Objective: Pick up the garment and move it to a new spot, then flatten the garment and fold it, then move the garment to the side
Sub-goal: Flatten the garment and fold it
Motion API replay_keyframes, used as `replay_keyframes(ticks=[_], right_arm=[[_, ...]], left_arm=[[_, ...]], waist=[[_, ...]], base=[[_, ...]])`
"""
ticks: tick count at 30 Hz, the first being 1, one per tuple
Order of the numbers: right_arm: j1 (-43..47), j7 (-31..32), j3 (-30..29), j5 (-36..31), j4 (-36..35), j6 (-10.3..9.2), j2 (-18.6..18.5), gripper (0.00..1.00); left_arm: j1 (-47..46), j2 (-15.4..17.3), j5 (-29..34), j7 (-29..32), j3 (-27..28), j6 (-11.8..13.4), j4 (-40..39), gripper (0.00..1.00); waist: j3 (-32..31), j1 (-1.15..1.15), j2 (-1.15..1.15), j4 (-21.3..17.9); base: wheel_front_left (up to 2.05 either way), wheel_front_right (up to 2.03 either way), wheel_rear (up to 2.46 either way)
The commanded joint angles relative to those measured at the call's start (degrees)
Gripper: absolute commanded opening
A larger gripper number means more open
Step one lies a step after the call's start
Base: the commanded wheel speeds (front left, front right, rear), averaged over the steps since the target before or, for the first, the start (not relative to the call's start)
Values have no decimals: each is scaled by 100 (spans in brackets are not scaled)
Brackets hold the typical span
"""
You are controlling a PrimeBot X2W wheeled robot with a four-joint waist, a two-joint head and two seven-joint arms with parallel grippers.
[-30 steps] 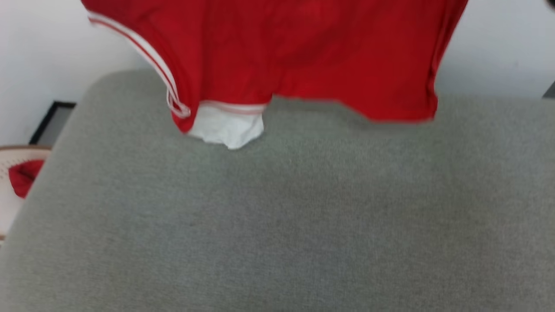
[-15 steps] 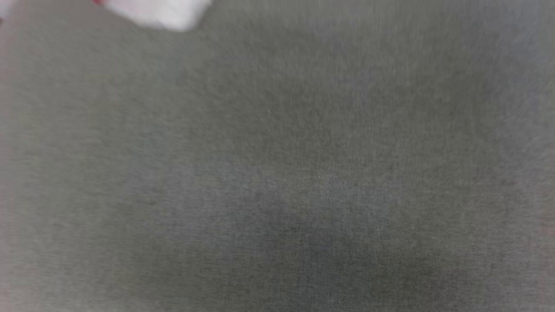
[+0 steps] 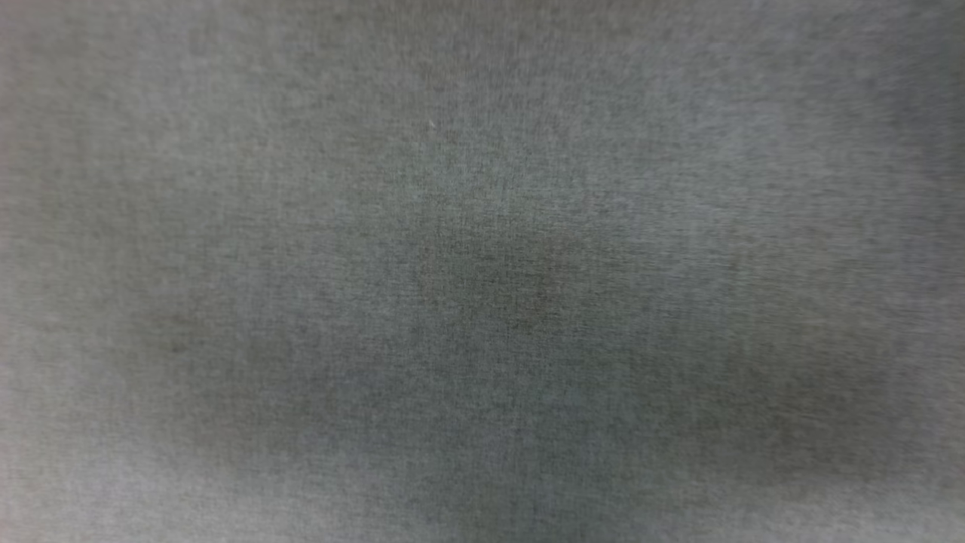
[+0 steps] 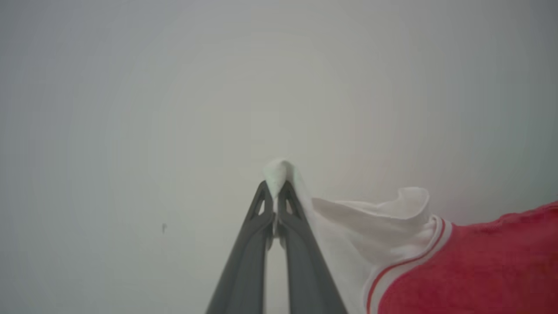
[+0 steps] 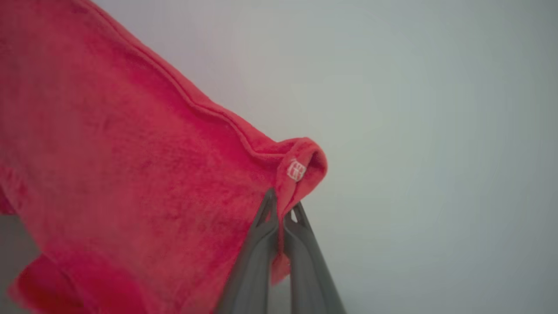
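Left wrist view has the left fingers (image 4: 301, 253) clenched on the garment (image 4: 457, 270) at a white sleeve tip, the right wrist view has the right fingers (image 5: 253, 261) pinching a red corner, so it hangs aloft, seemingly mid-move, and next needs lowering and spreading flat on the grey padded surface (image 3: 482, 271).

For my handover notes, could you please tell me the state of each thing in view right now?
garment, held up by two corners, hanging loose, not folded.
left gripper, shut on a white corner of the garment.
right gripper, shut on a red corner of the garment.
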Motion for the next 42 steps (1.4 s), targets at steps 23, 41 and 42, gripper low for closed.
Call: replay_keyframes(ticks=[23,41,42], right_arm=[[2027,-19,-842,-744,-125,-7,20,0],[5588,275,599,1392,-2444,-7,-1257,0],[5792,322,640,1496,-2633,-7,-1374,0]], left_arm=[[2451,-192,-1442,7,-1735,-280,-622,0],[4995,1142,-2260,418,-2938,-276,-2847,0],[5195,1217,-2307,423,-2940,-220,-2988,0]], waist=[[-1333,0,0,676],[-3048,0,0,573],[-3117,0,0,558]], base=[[0,0,0],[0,0,0],[0,0,0]])
